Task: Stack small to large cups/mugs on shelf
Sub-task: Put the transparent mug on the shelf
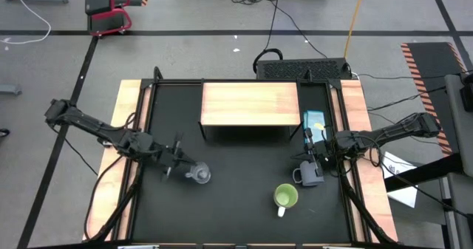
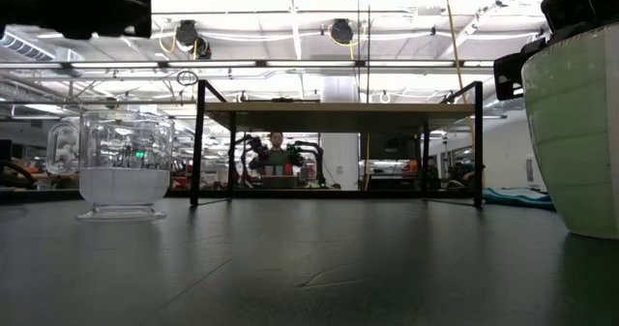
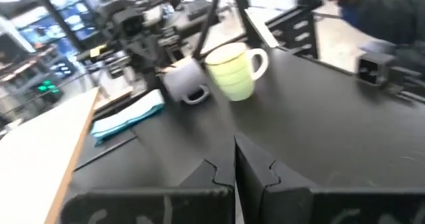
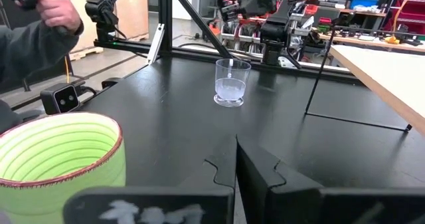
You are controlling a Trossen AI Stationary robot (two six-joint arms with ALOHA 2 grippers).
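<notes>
The clear glass cup stands on its base on the black table, left of centre. My left gripper is shut just to its left and holds nothing. The lime-green mug stands upright near the front right. The grey-blue mug sits just behind it. My right gripper is shut beside that mug; no frame shows them touching. The light-wood shelf stands at the far centre with nothing on top.
A light-blue item lies to the right of the shelf. Light-wood strips run along both sides of the table. A person shows beyond the table in the right wrist view. Bare black tabletop lies between the glass and the mugs.
</notes>
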